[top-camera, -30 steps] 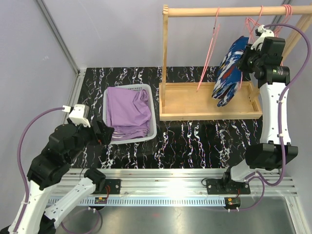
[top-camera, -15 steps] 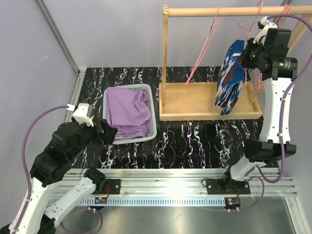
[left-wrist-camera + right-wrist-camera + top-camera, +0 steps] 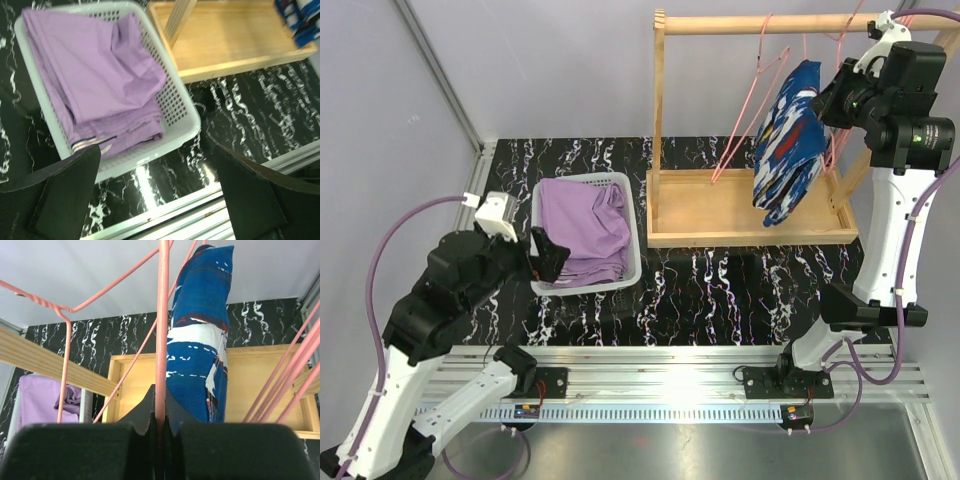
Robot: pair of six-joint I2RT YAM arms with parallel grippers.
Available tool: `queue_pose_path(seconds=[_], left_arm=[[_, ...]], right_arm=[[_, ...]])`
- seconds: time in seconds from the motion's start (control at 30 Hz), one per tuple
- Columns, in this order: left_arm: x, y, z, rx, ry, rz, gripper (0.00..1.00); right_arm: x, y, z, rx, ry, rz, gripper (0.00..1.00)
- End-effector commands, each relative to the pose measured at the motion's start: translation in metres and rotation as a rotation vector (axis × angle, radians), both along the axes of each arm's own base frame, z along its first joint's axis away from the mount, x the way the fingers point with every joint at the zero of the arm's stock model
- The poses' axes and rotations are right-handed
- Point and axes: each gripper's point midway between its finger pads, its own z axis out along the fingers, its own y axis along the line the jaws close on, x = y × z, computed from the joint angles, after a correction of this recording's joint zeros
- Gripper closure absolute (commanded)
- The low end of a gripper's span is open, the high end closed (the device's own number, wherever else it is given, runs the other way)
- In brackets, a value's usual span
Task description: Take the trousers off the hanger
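The right gripper (image 3: pixel 160 412) is clenched on the thin stem of a pink wire hanger (image 3: pixel 161 315), held high beside the top rail (image 3: pixel 760 24) of a wooden rack. The wrist view shows the wire pinched between the two black fingers. The blue patterned trousers (image 3: pixel 788 145) hang folded lengthwise just left of that gripper, streaked with white, red and black, their lower end over the rack's wooden tray base (image 3: pixel 710 215). The hanger in that gripper bears the cloth. An empty pink hanger (image 3: pixel 750 110) slants down from the rail to the left of the garment.

Well apart, on the left of the black marbled table (image 3: pixel 720 290), the lilac trousers (image 3: pixel 582 230) lie loosely folded inside a white mesh basket (image 3: pixel 636 245), filling most of it. The left gripper (image 3: pixel 548 255) hovers at the basket's near edge, released, its jaws spread wide and holding nothing, with the basket's near rim showing between them.
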Motion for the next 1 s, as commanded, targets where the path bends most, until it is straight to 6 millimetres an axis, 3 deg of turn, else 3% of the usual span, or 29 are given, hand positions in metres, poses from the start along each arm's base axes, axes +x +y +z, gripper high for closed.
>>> queue_pose_path(seconds=[0.0,0.17,0.2,0.23,0.3,0.33,0.37,0.43,0.47,0.5,0.53,0.57,0.63,0.77,0.83,0.87,0.97], left_arm=[[0.011,-0.019,0.067,-0.075,-0.159,-0.076,0.01],[0.018,-0.039,0.117,-0.134,-0.254,-0.153,0.01],[0.02,-0.042,0.123,-0.139,-0.265,-0.163,0.01],[0.025,-0.047,0.135,-0.145,-0.282,-0.174,0.01],[0.026,-0.057,0.149,-0.157,-0.309,-0.203,0.01],[0.033,-0.065,0.15,-0.14,-0.308,-0.216,0.01],[0.027,-0.074,0.164,-0.151,-0.338,-0.252,0.01],[0.032,-0.082,0.172,-0.125,-0.368,-0.236,0.01],[0.025,-0.102,0.172,-0.121,-0.361,-0.293,0.01],[0.023,-0.104,0.184,-0.125,-0.382,-0.278,0.01],[0.019,-0.112,0.188,-0.123,-0.395,-0.302,0.01],[0.006,-0.13,0.189,-0.132,-0.394,-0.366,0.01],[0.003,-0.147,0.19,-0.128,-0.408,-0.367,0.01],[-0.025,-0.189,0.181,-0.08,-0.446,-0.417,0.01],[-0.036,-0.212,0.171,-0.047,-0.476,-0.441,0.01],[-0.054,-0.226,0.166,-0.042,-0.484,-0.476,0.01],[-0.068,-0.252,0.147,-0.003,-0.517,-0.458,0.01]], right_arm=[[-0.032,0.016,0.074,0.022,-0.238,0.061,1.0],[-0.061,0.023,0.071,0.042,-0.21,0.079,1.0],[-0.075,0.024,0.078,0.051,-0.229,0.079,1.0],[-0.078,0.025,0.071,0.06,-0.209,0.078,1.0],[-0.097,0.029,0.076,0.077,-0.224,0.088,1.0],[-0.099,0.031,0.068,0.086,-0.2,0.096,1.0],[-0.105,0.033,0.067,0.091,-0.198,0.103,1.0],[-0.122,0.038,0.063,0.107,-0.187,0.125,1.0],[-0.128,0.04,0.062,0.109,-0.183,0.133,1.0],[-0.142,0.045,0.065,0.118,-0.195,0.157,1.0],[-0.144,0.047,0.058,0.127,-0.177,0.165,1.0],[-0.15,0.048,0.057,0.136,-0.18,0.166,1.0],[-0.169,0.053,0.06,0.157,-0.198,0.179,1.0],[-0.195,0.055,0.064,0.185,-0.216,0.169,1.0],[-0.2,0.055,0.063,0.197,-0.214,0.158,1.0],[-0.202,0.054,0.063,0.2,-0.213,0.151,1.0],[-0.207,0.049,0.059,0.208,-0.197,0.11,1.0]])
